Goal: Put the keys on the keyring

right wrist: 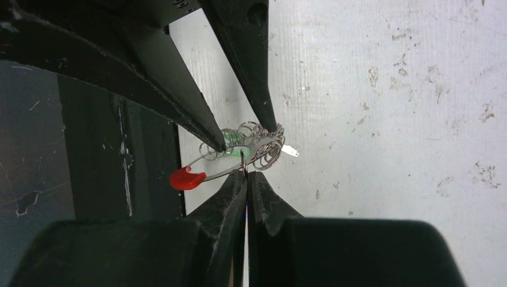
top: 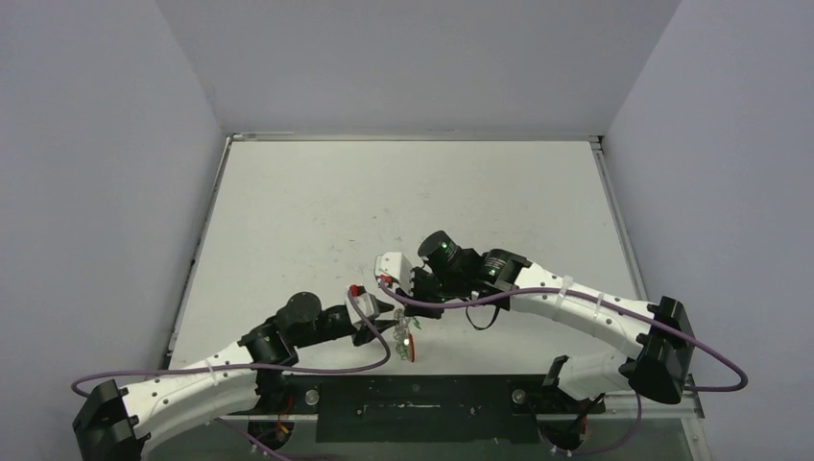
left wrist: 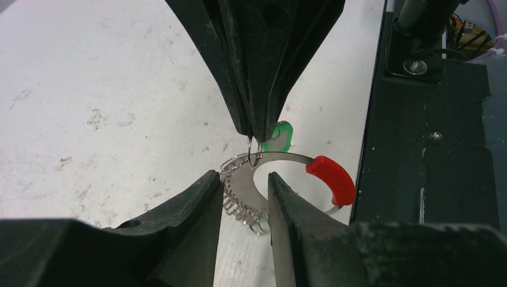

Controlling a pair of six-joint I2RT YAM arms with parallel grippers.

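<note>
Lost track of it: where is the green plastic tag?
Left wrist view, centre: the green plastic tag beside the shut right pincer, above the silvery red-segmented keyring.

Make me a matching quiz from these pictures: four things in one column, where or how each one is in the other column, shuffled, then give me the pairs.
Things:
1. left gripper
2. right gripper
3. green tag
4. red segment

Places or states:
A. on the side of the keyring toward the black base plate
B. pinched shut on the small wire loop
C. fingers clamped on either side of the keyring's flat metal band
D. peeking out beside the right gripper's tips

Pairs: 1-C, 2-B, 3-D, 4-A
</note>
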